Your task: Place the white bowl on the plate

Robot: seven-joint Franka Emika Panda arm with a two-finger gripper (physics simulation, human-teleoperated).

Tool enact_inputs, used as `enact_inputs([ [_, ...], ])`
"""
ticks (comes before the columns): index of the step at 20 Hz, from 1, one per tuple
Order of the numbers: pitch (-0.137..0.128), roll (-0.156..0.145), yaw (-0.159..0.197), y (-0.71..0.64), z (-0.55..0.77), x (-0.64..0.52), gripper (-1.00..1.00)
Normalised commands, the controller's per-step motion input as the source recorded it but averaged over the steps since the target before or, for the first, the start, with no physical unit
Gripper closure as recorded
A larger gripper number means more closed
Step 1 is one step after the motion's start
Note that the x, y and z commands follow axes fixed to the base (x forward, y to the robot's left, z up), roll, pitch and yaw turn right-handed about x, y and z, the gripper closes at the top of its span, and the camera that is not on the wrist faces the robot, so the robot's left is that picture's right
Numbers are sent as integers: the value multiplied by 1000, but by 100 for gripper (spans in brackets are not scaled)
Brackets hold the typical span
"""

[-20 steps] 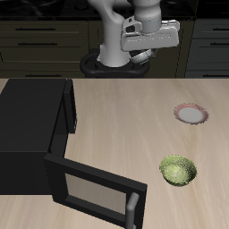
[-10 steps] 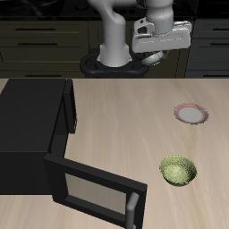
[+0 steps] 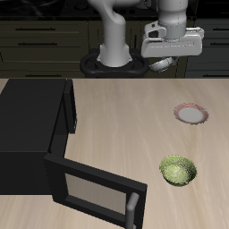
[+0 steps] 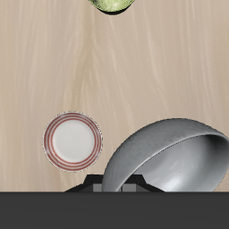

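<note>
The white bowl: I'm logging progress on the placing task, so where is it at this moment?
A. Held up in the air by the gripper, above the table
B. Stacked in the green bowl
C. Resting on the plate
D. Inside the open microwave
A. The white bowl hangs tilted under the gripper, well above the table, while the plate lies bare.

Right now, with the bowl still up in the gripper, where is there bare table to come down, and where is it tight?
The plate is bare. Open wood lies between it and the green bowl, and between it and the microwave. The open microwave door crowds the table's front edge. The white bowl hangs in the gripper above the table's back edge.
</note>
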Motion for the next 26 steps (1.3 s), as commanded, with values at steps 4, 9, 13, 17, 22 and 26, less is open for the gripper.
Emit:
enact_inputs([
  [4,26,34,9,456,-79,-31,100],
  [9,39,22,-11,344,-95,-84,100],
  [13,-19,45,34,272,-32,-107,100],
  [17,8,17,5,266,27,24,100],
  [22,-14,26,27,267,14,-20,100],
  [26,0,9,-5,144,31,38,100],
])
